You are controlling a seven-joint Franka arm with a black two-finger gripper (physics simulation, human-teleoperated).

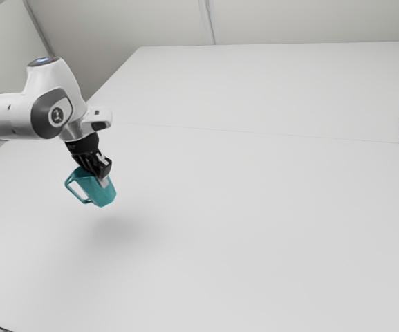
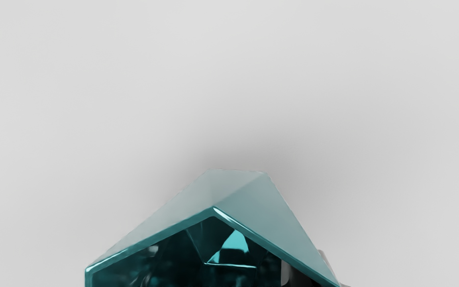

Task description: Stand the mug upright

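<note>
A wide white table [image 1: 275, 228] under soft, even light carries a blurred grey shadow [image 1: 119, 229], with another flat white surface [image 1: 275, 83] beyond a thin seam and plain pale grey walls [image 1: 310, 21] behind.

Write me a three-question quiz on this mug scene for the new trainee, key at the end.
1. Multiple choice. In the exterior view, toward which side does the handle of the mug stick out?
a) the view's right
b) the view's left
c) straight up
2. True or false. The gripper holds the mug clear of the table.
3. Fill in one word, "upright" or "tilted". Right now the mug is ____.

Key: 1 b; 2 true; 3 tilted
</note>
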